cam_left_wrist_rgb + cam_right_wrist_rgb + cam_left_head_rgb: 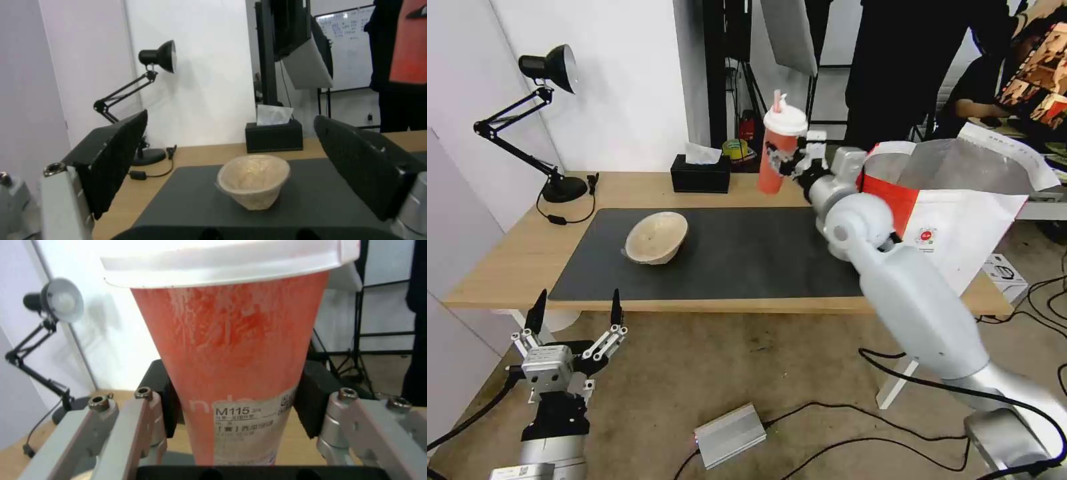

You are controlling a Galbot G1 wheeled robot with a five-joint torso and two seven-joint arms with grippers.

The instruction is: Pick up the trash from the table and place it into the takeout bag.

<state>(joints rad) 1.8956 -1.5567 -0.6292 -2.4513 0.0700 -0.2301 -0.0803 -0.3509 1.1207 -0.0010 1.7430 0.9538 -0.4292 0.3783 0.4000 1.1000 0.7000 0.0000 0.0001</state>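
Note:
A red drink cup [779, 150] with a white lid and straw hangs above the back of the table [514, 257], clamped upright in my right gripper [787, 162]. In the right wrist view the cup [236, 373] sits between the black pads [166, 400]. To its right stands the red-and-white takeout bag [960, 213], mouth open with silver lining showing. A beige shallow bowl [657, 237] lies tilted on the dark grey mat [747, 260]. My left gripper [575, 309] hovers open in front of the table's front edge, left of centre. In the left wrist view the bowl [253, 181] is ahead between its fingers [113, 160].
A black desk lamp [544, 120] stands at the back left corner, its cord trailing on the wood. A black tissue box [700, 175] sits at the back edge. Cables and a silver power brick [730, 435] lie on the floor. People stand behind the bag.

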